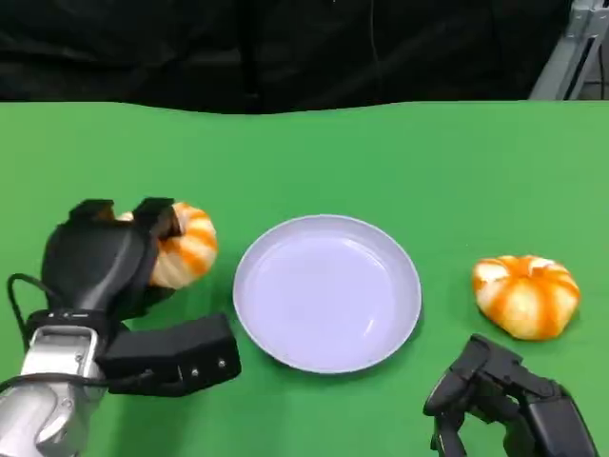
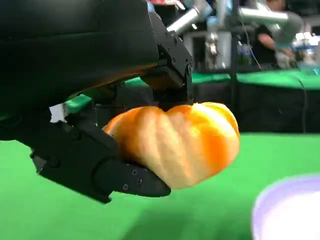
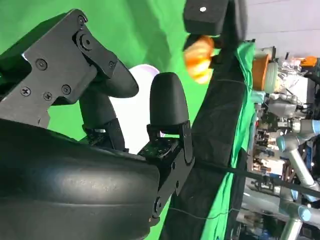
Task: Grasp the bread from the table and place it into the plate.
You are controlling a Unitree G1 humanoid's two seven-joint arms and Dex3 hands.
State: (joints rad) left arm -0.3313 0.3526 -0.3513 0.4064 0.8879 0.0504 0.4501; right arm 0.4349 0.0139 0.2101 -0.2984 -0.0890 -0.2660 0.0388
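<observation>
An orange-and-white striped bread (image 1: 186,246) is gripped by my left hand (image 1: 105,262), just left of the pale lilac plate (image 1: 328,221). In the left wrist view the bread (image 2: 185,142) sits between black fingers (image 2: 100,170) above and below it. It hangs slightly above the green cloth, with the plate (image 2: 290,210) rim close beside it. A second striped bread (image 1: 526,295) lies on the table right of the plate. My right hand (image 1: 504,395) hovers above the table near the front edge, below that second bread, fingers apart and holding nothing.
The green table cloth (image 1: 428,162) ends at a black backdrop (image 1: 285,48) behind. The right wrist view shows my right hand (image 3: 100,125), the plate (image 3: 135,107) beyond it, and other robot arms and lab gear (image 3: 285,150) past the table.
</observation>
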